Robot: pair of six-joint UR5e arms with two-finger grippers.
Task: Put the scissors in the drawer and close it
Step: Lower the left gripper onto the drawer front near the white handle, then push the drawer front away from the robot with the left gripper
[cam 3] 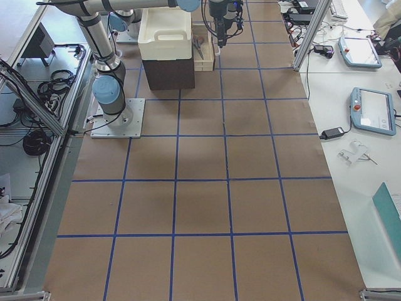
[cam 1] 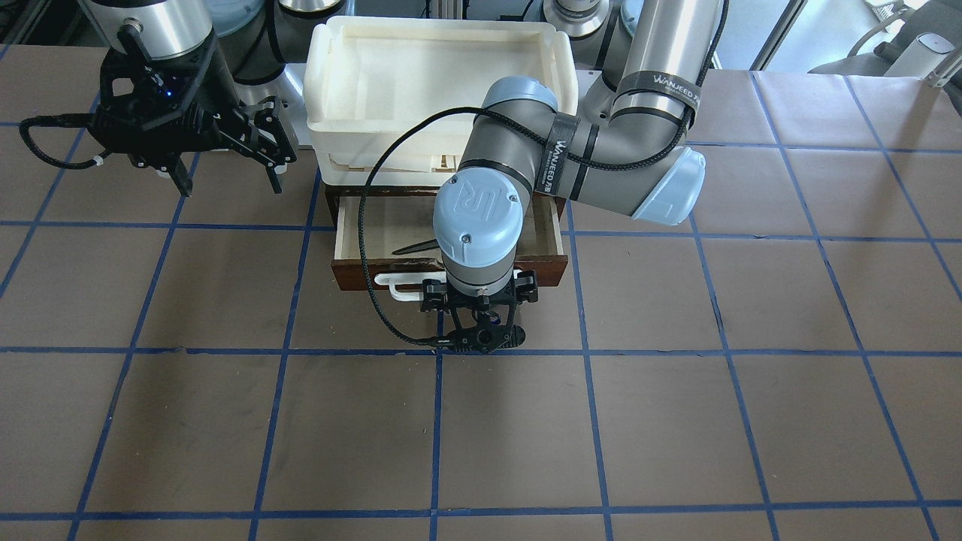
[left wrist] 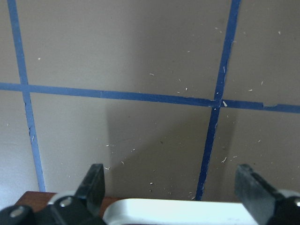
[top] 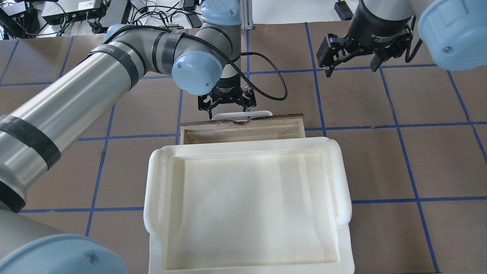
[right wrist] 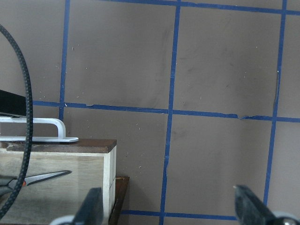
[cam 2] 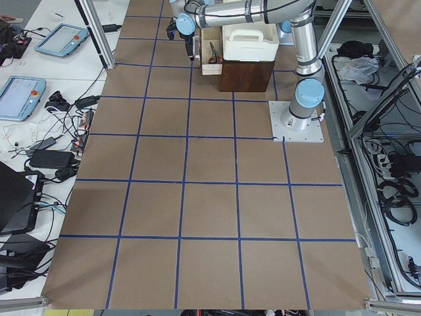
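The dark brown drawer (cam 1: pixel 361 272) stands pulled open under the cream tray, its white bar handle (cam 1: pixel 398 286) facing away from the robot. The scissors (cam 1: pixel 415 246) lie inside on the pale plywood floor, mostly hidden by my left arm; their blade also shows in the right wrist view (right wrist: pixel 44 177). My left gripper (top: pixel 228 109) is open and empty. It points down just in front of the drawer front, with its fingers (left wrist: pixel 93 185) spread along the length of the handle (left wrist: pixel 187 211). My right gripper (top: pixel 352 70) is open and empty, out beside the drawer and further out over the table.
A large cream-white plastic tray (top: pixel 152 182) sits on top of the drawer's cabinet. My left arm's wrist and a black cable (cam 1: pixel 368 248) hang over the open drawer. Brown table with blue tape grid lies all around.
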